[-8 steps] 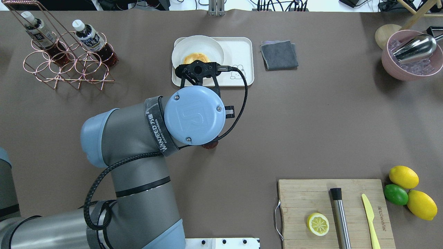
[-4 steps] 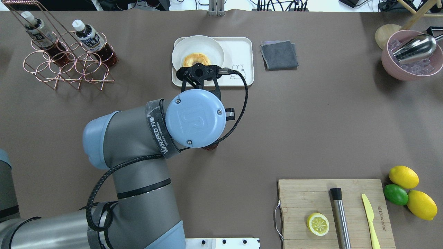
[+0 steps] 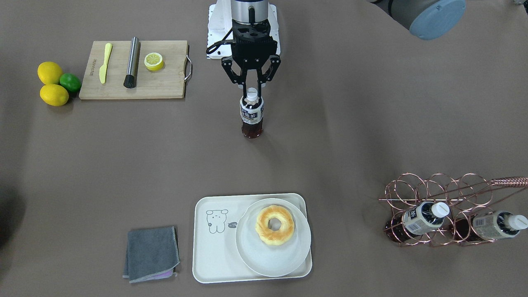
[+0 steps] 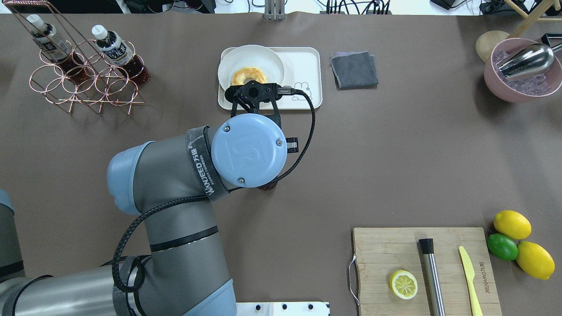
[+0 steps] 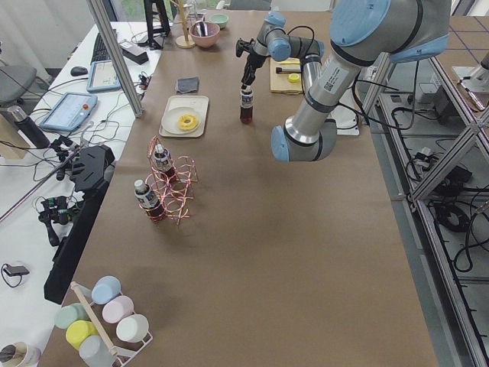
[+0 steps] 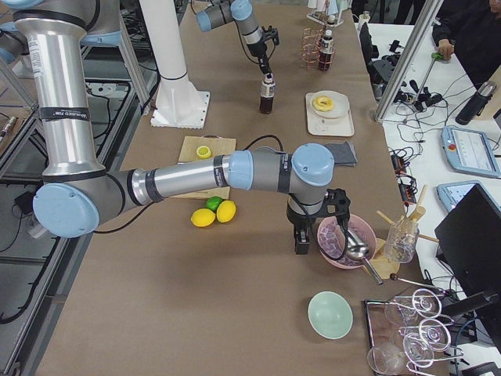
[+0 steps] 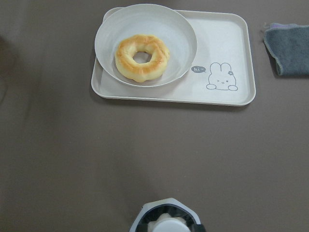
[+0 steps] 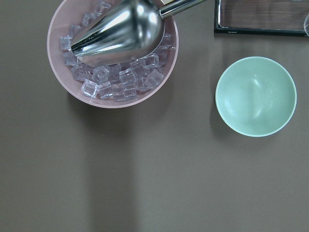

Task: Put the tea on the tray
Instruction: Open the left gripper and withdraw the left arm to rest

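The tea (image 3: pixel 252 113), a small bottle with a white cap and a navy label, stands upright on the brown table close to the robot's base. My left gripper (image 3: pixel 252 88) hangs straight over it, open, with a finger on each side of the cap. The overhead view shows only the bottle's base (image 4: pixel 266 187) under my wrist. The tray (image 3: pixel 210 255) lies farther out; its rabbit-drawing half is bare. My right gripper (image 6: pixel 301 239) shows only in the exterior right view, beside a pink bowl, and it is open.
A white plate with a doughnut (image 3: pixel 274 225) fills the tray's other half. A grey cloth (image 3: pixel 151 253) lies beside the tray. A copper rack (image 3: pixel 449 210) holds two bottles. A cutting board (image 3: pixel 132 70), lemons, an ice bowl (image 8: pixel 113 53) and a green bowl (image 8: pixel 256 95) are around.
My left wrist has shifted slightly toward the robot's base and to the right over the bottle. The bottle's base has not moved.
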